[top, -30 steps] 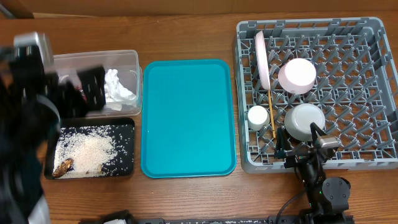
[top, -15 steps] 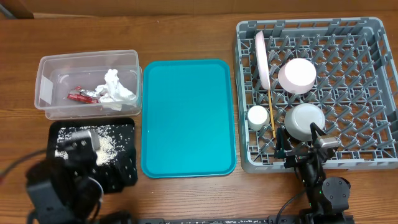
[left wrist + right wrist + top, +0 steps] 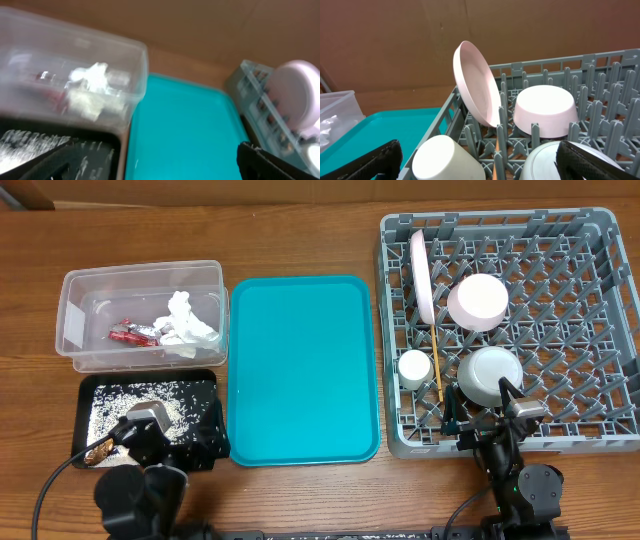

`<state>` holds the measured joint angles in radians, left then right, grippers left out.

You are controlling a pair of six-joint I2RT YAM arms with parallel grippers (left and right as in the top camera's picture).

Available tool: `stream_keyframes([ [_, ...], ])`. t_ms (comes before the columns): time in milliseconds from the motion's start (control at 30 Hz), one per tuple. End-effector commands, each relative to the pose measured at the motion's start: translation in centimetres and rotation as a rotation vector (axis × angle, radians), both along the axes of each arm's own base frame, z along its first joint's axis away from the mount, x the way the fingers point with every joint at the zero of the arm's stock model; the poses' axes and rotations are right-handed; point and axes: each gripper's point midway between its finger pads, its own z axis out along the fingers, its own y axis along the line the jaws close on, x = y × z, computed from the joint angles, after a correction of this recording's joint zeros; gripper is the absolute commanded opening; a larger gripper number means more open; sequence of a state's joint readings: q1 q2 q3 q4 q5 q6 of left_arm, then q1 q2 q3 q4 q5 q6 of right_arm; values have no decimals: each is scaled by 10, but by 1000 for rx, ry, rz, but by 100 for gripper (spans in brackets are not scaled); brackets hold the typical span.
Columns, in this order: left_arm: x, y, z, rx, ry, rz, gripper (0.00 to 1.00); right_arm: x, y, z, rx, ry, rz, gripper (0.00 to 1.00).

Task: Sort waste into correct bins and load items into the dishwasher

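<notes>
The clear tub point(image 3: 75, 330) at the back left holds the red wrapper point(image 3: 128, 333) and white tissue point(image 3: 187, 325). In front of it, the black tray point(image 3: 205, 380) carries rice grains point(image 3: 112, 405) and a brown bit point(image 3: 97, 451). My left gripper point(image 3: 160, 442) point(image 3: 160, 167) hangs open and empty over the tray's near edge. The grey rack point(image 3: 500, 220) holds an upright pink plate point(image 3: 422, 275) point(image 3: 475, 82), two upturned bowls point(image 3: 478, 301) point(image 3: 488, 375), a small cup point(image 3: 414, 367) point(image 3: 445, 160) and a chopstick point(image 3: 437, 360). My right gripper point(image 3: 482, 416) point(image 3: 480, 165) is open at the rack's front edge, empty.
A flat teal tray point(image 3: 303, 370) point(image 3: 185, 130) lies between the bins and the rack with nothing on it. Both arm bases stand at the table's near edge. Brown cardboard walls rise behind the table.
My left arm has swung down from over the clear tub to the near edge by the black tray. The right arm and everything in the rack have stayed put.
</notes>
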<state>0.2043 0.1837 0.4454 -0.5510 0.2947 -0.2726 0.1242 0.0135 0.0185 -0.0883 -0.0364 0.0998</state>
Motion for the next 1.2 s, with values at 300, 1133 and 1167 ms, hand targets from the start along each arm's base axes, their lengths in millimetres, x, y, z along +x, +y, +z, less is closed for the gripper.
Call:
stream_keyframes([
  [300, 22, -6, -9, -15, -288, -16, 100, 0, -2, -1, -5, -8, -11, 100],
  [1133, 30, -2, -59, 294, -219, 6, 100, 0, -2, -1, -5, -8, -11, 100],
  [1167, 30, -2, -59, 293, -220, 4, 100, 0, -2, -1, -5, -8, -11, 100],
])
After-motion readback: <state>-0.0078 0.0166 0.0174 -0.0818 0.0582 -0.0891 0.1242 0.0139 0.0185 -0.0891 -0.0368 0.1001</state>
